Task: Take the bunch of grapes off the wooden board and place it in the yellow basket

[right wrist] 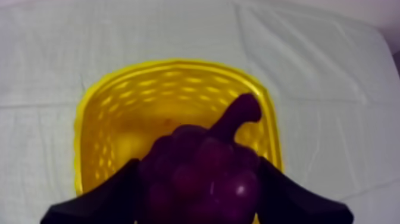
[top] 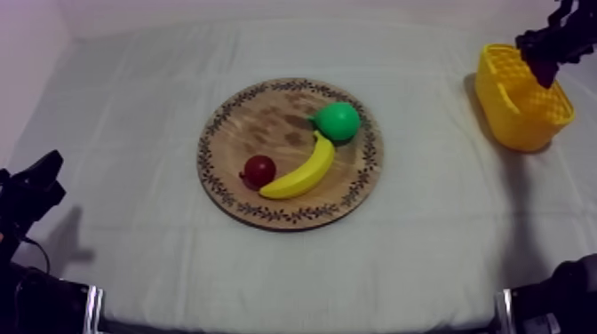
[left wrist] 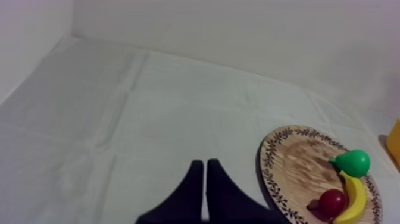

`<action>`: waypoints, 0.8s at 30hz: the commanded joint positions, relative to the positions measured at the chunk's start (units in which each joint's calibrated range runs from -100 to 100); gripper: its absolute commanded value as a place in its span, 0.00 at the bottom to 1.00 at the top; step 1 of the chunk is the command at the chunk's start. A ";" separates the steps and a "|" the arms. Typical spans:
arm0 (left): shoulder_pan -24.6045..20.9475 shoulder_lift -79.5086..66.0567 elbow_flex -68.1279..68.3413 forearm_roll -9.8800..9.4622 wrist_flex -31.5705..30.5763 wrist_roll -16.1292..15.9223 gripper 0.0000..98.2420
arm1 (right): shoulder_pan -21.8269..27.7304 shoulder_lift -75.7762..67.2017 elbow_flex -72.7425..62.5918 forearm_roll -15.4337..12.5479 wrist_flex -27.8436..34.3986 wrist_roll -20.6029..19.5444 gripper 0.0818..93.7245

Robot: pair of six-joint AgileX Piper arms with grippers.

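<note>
Over yellow basket [right wrist: 119, 119]: bunch of grapes [right wrist: 202, 173] clamped between right fingers [right wrist: 101, 199]; left fingers [left wrist: 226, 193] closed.

Robot lab, cloth-draped table [top: 124, 124], bare walls [left wrist: 238, 30]

A curved yellow toy banana [top: 303, 173] lies at a slant near the middle of the table [top: 133, 133], which is covered with a creased grey-white cloth. A round green toy pear [top: 338, 121] sits at the banana's far tip, touching it, with its narrow end pointing left past the banana's tip. A small red fruit [top: 259, 170] rests against the banana's near end, on its inner curve.
</note>
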 commanded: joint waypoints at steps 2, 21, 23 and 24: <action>-0.01 0.00 -0.04 0.01 -0.03 0.01 0.00 | 0.28 2.99 -0.42 -0.28 0.39 0.04 0.56; -0.01 0.00 -0.04 0.01 -0.03 0.01 0.00 | 0.62 -3.99 -1.94 -1.83 1.71 1.16 0.73; -0.01 0.00 -0.04 0.01 -0.03 0.01 0.00 | 0.79 -7.42 -1.48 -1.81 1.63 1.00 0.70; -0.01 0.00 -0.04 0.01 -0.03 0.01 0.00 | 0.88 -9.25 -1.03 -1.74 1.43 0.89 0.68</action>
